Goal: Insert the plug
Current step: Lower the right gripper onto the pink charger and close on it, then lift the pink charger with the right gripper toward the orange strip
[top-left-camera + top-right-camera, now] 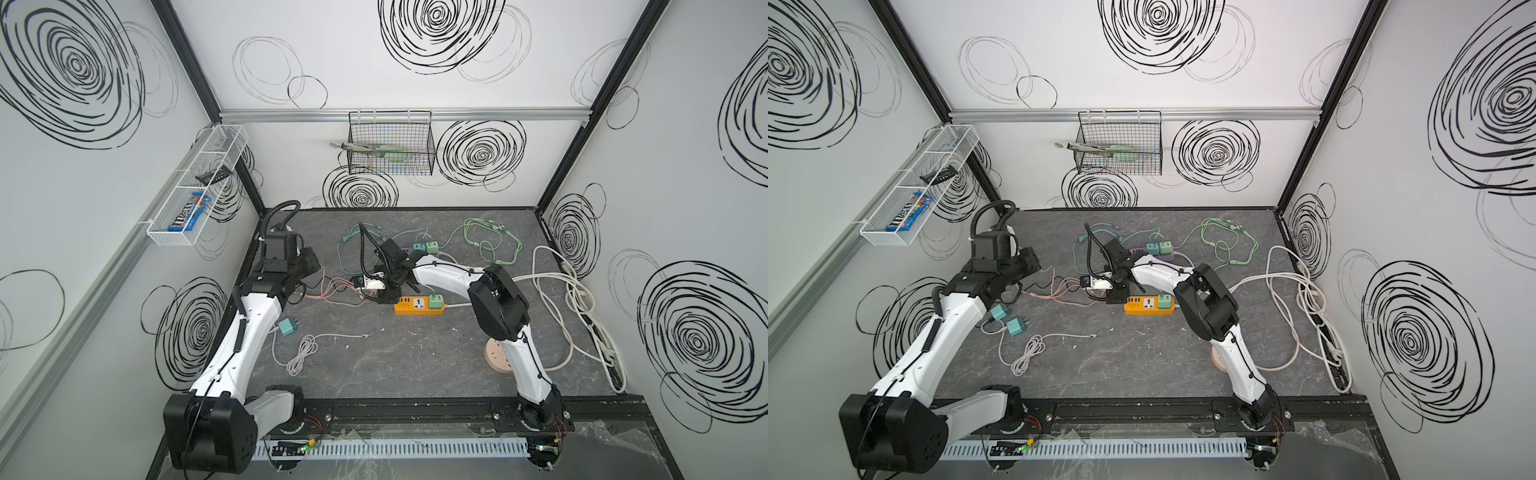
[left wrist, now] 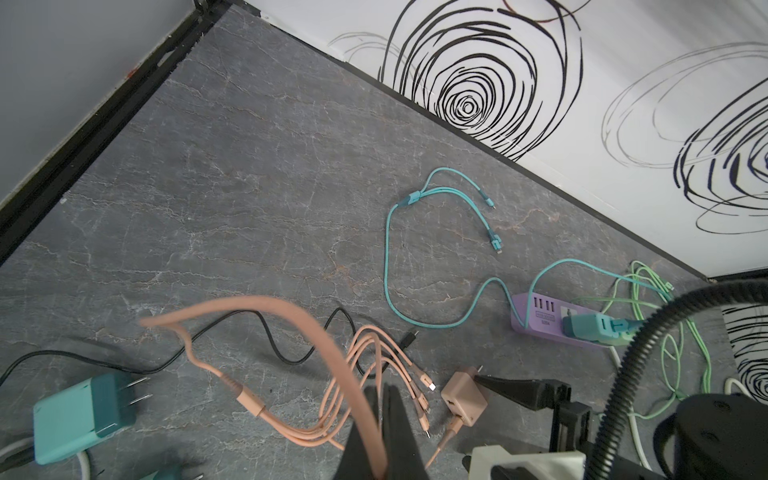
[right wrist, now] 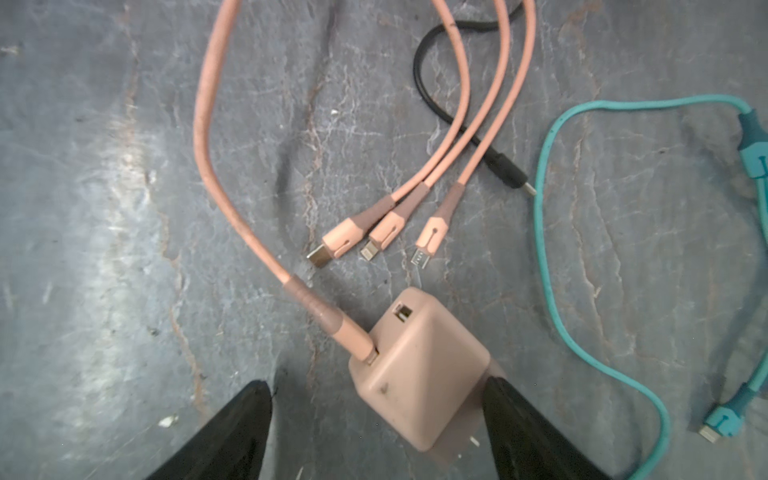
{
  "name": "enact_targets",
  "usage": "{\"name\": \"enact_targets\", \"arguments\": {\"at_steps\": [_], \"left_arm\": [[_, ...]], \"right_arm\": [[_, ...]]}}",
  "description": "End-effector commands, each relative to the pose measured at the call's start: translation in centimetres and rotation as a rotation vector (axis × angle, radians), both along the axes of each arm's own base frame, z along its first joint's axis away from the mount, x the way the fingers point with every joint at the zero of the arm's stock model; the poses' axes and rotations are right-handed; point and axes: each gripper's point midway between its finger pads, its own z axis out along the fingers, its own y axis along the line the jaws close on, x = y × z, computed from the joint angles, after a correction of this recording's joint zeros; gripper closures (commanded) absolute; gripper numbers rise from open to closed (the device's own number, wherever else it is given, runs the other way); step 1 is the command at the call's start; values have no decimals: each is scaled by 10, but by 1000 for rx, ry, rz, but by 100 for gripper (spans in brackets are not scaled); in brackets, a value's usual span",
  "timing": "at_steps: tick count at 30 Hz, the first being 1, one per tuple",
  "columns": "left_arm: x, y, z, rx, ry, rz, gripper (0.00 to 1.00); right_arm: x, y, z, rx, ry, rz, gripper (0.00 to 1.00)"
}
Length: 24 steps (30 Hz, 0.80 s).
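The plug (image 3: 419, 370) is a pink charger cube lying on the grey table, with a pink cable (image 3: 208, 137) pushed into one port. My right gripper (image 3: 376, 384) is open and straddles the cube, which sits close against one finger and well clear of the other. The left wrist view shows the plug (image 2: 463, 397) with its prongs beside that black finger (image 2: 511, 386). My left gripper (image 2: 381, 388) is shut on the pink cable (image 2: 291, 311), which loops up from its jaws. An orange power strip (image 1: 415, 306) lies just right of the right gripper (image 1: 380, 293).
A green plug (image 1: 435, 300) sits in the orange strip. A purple strip (image 2: 540, 320) holds a teal plug. Teal adapters (image 1: 286, 327), a grey coiled cable (image 1: 301, 353), green cable (image 1: 490, 241), white cords (image 1: 573, 291) and a round beige socket (image 1: 496, 355) lie around.
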Motion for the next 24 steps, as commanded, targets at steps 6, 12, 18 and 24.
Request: {"name": "enact_targets", "arguments": {"at_steps": [6,12,18,24], "left_arm": [[7,15,8,40,-40,28,100],[7,23,10,57,-39,44,100],[7,28,11,77,-35,54,100],[7,31,11,108,-26,49,100]], "right_arm": [[7,-1,-7,-47,1,43,10],[13,5,-8,-40,-4,56,8],[18,2,-31,-56,20,56,9],[-23,-22,-36,-117,222,28,18]]}}
